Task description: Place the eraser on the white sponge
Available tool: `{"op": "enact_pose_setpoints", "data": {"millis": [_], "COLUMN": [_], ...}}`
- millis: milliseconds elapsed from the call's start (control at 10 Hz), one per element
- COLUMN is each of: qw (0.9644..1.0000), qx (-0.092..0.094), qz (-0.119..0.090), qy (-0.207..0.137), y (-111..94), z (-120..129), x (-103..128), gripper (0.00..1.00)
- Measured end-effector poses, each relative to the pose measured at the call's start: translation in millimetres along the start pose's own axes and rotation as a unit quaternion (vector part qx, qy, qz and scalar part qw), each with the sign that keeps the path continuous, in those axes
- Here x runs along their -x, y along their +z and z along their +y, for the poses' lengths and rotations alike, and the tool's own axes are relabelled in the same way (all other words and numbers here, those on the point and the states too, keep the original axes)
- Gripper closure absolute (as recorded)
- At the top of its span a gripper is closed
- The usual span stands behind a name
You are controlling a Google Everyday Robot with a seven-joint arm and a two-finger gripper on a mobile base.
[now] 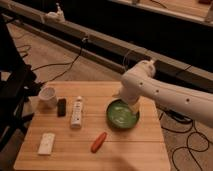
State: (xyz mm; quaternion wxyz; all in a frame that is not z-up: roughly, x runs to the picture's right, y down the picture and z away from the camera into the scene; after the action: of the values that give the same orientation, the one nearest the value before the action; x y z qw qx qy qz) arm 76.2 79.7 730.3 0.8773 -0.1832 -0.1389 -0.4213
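Observation:
The eraser [61, 107], a small black block, lies on the wooden table [130, 155] at the left, just right of a white cup. The white sponge [46, 143], a flat white pad, lies near the table's front left corner, apart from the eraser. My white arm [165, 95] reaches in from the right. Its gripper [134, 108] hangs over the right rim of a green bowl, far right of both the eraser and the sponge.
A white cup [48, 96] stands at the table's left back. A long white bottle-like object [77, 112] lies right of the eraser. A green bowl [121, 115] sits mid-table. A red carrot-like object [98, 141] lies in front of it. Cables run across the floor.

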Motion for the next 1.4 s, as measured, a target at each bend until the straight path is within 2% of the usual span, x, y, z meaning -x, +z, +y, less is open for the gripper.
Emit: {"op": "enact_pose_setpoints", "data": {"millis": [100,200,400,800,900,1000,1200,1400], "qw": [0.9990,0.9964,0.9902,0.9904,0.9908,0.9900,0.9854,0.9772], "qx": [-0.006,-0.010,-0.019,-0.019,-0.025,-0.039,-0.058,-0.071], "qz": [-0.004,-0.009,-0.030,-0.030,-0.035,-0.044,-0.059,-0.065], "qy": [-0.045,-0.083,-0.135,-0.133,-0.129,-0.128,-0.149,-0.189], "y": [2,5,10,10,12,19,31,40], "z": [-20,-36,-60,-59,-60,-71,-102,-138], "x": [25,48,89,89,87,87,93,102], "gripper": [0.20,0.20,0.20,0.20,0.20,0.20,0.20,0.20]}}
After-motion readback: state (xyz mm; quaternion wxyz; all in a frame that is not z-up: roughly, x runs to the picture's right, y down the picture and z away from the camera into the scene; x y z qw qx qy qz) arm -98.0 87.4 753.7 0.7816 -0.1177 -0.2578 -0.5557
